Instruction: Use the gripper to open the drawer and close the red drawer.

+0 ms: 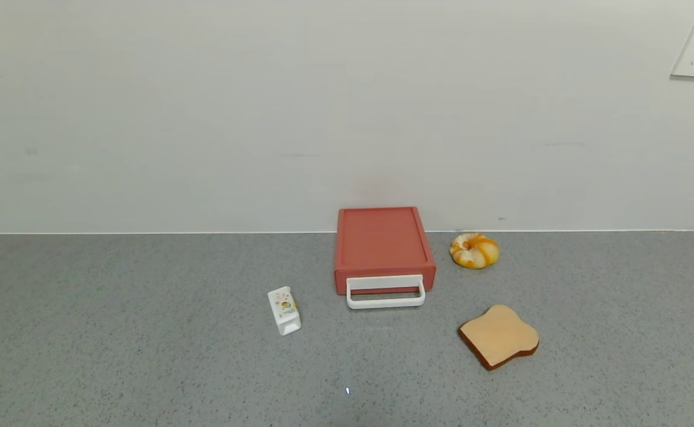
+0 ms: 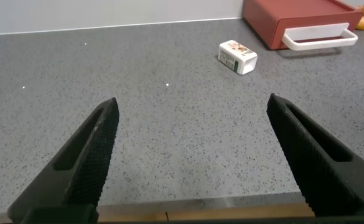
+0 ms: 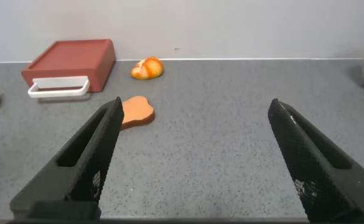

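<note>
Assessing risk: nothing gripped yet, drawer not yet pulled.
Drawer position: red drawer [image 1: 384,248] shut, at the far middle of the counter [image 1: 115,332] against the wall, white loop handle [image 1: 386,293] facing near.
Left gripper [image 2: 191,155]: jaws wide apart, empty, near-left, well apart from the drawer.
Right gripper [image 3: 194,155]: jaws wide apart, empty, near-right.
Obstacles: milk carton [image 1: 284,310] left of handle; toast slice [image 1: 499,335] near-right; bagel [image 1: 474,250] right.
Likely failure: light casing may slide along with the pull; a finger missing the loop slips off.

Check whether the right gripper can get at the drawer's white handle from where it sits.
Probably yes. The right gripper is open and the counter between it and the handle of the drawer is bare; the toast slice lies just beside that path.
</note>
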Available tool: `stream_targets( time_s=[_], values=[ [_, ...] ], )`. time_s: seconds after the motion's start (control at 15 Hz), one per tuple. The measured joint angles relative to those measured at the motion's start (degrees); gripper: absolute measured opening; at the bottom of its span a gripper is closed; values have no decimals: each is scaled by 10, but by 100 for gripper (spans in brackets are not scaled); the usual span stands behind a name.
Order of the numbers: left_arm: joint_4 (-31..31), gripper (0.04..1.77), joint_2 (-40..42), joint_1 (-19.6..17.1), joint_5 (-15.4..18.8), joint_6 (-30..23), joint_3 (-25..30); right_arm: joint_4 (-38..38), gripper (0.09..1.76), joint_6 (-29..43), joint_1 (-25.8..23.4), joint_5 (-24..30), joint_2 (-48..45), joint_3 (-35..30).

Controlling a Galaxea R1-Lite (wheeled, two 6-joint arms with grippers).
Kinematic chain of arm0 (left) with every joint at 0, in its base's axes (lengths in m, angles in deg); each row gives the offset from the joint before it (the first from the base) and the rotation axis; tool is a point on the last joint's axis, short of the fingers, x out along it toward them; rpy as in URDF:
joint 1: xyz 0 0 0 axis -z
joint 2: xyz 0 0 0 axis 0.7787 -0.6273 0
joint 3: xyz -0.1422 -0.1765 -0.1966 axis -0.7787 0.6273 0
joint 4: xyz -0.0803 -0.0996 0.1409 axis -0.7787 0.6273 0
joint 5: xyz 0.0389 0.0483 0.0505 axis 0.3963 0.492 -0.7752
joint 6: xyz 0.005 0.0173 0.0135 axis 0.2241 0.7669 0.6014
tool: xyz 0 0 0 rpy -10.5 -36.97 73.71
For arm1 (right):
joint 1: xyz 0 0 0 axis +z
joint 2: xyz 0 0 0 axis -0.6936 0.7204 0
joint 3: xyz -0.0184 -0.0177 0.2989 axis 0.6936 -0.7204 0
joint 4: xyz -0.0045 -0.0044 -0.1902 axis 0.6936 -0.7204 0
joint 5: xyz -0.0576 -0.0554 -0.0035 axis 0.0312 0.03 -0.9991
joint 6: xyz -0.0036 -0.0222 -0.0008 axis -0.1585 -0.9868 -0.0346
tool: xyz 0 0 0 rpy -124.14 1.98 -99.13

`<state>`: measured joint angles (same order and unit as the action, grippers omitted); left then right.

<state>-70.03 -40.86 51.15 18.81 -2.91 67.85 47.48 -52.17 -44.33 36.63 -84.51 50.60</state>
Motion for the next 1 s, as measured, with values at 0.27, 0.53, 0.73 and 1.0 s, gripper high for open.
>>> stream_targets(
  time_s=[0.27, 0.53, 0.73, 1.0],
  values=[
    [0, 172, 0, 0, 0, -1, 0, 87, 171, -12, 0, 0, -6, -103],
    [0, 172, 0, 0, 0, -1, 0, 159, 171, -53, 0, -1, -6, -177],
    [0, 172, 0, 0, 0, -1, 0, 169, 171, -55, 0, 5, -6, -201],
    [0, 172, 0, 0, 0, -1, 0, 145, 171, -23, 1, 4, -6, -204]
  ],
)
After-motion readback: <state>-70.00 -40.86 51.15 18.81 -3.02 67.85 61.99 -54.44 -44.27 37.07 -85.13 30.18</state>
